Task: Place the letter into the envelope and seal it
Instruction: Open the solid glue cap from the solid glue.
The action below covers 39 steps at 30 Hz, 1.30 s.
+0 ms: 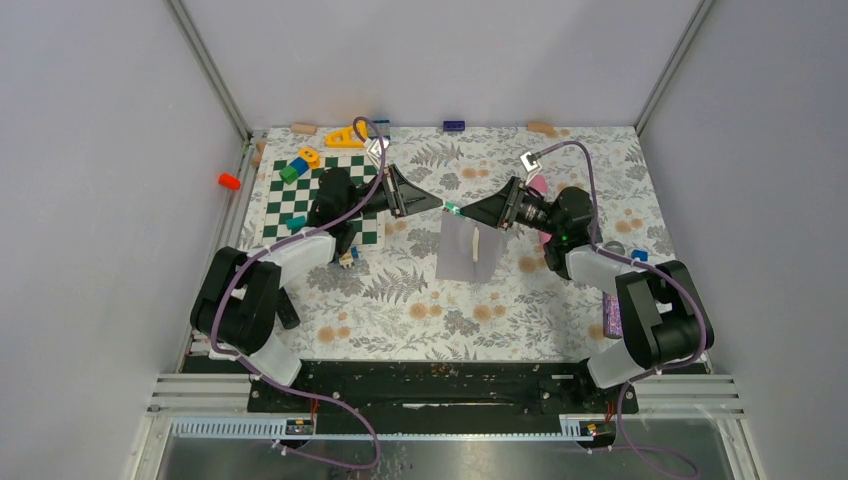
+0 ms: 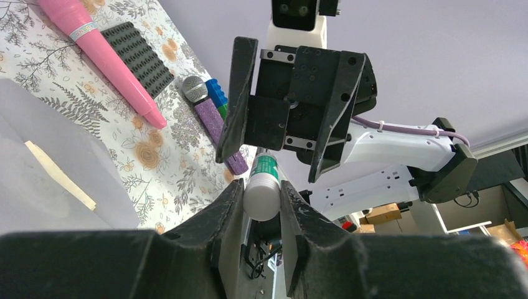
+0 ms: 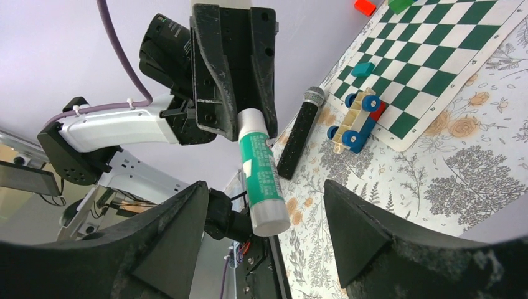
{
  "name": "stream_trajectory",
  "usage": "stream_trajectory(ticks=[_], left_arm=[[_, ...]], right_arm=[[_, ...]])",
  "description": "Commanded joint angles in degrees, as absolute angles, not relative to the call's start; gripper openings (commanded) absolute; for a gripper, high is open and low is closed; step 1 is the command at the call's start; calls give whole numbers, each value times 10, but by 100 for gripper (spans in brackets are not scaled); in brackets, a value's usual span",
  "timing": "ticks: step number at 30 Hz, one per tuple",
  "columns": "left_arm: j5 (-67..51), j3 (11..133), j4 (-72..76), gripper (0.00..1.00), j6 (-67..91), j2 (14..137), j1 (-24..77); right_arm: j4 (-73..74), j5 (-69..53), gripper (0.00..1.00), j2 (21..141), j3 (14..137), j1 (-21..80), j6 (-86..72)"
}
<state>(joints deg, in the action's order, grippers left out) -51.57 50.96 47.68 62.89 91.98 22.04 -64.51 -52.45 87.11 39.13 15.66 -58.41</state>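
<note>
The left claw (image 2: 261,188) is clamped narrow on a green-and-white glue stick (image 3: 260,177), gripping it near one end, so that the rest of the tube juts out past its fingertips toward the other arm. The right claw (image 3: 264,194) faces it tip to tip with its jaws spread wide. The free end of the glue stick lies in the gap between its two fingers, and neither finger touches the tube (its own wrist view shows clear space on both sides). Both claws hang above the tabletop (image 1: 420,310), and the envelope (image 1: 470,250) lies flat directly beneath their meeting point, a pale grey-lavender sheet with a narrow cream strip on it. It is apart from both claws. Behind the left claw, toward its arm, sits a green checkered mat (image 1: 310,195), with a black microphone (image 3: 299,134) and a small toy car (image 3: 355,121) just beside the mat's edge. Behind the right claw lie a pink microphone (image 2: 106,56), a dark studded plate (image 2: 137,56) and a purple glittery microphone (image 2: 215,121).
</note>
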Motion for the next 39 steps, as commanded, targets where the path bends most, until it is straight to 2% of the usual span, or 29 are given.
stream_trajectory(ticks=[1,4,9,13,18,20,25,39], left_arm=[[-502,506,538,18,640,919,218],[-501,505,540,18,640,920,218],[-500,504,542,18,642,920,217],[-498,501,546,18,642,919,214],[-497,500,546,18,641,920,213],[-496,499,546,18,640,919,212],[-498,501,547,18,641,920,209],[-503,490,569,19,662,896,137]], right_arm=[[-681,-504,74,872,402,175,-589],[-668,-500,70,871,401,181,-585],[-660,-497,54,868,403,181,-592],[-661,-497,50,868,405,181,-600],[-654,-500,31,866,410,182,-606],[-645,-503,28,866,414,183,-606],[-636,-509,14,864,417,182,-602],[-589,-526,5,841,414,149,-569]])
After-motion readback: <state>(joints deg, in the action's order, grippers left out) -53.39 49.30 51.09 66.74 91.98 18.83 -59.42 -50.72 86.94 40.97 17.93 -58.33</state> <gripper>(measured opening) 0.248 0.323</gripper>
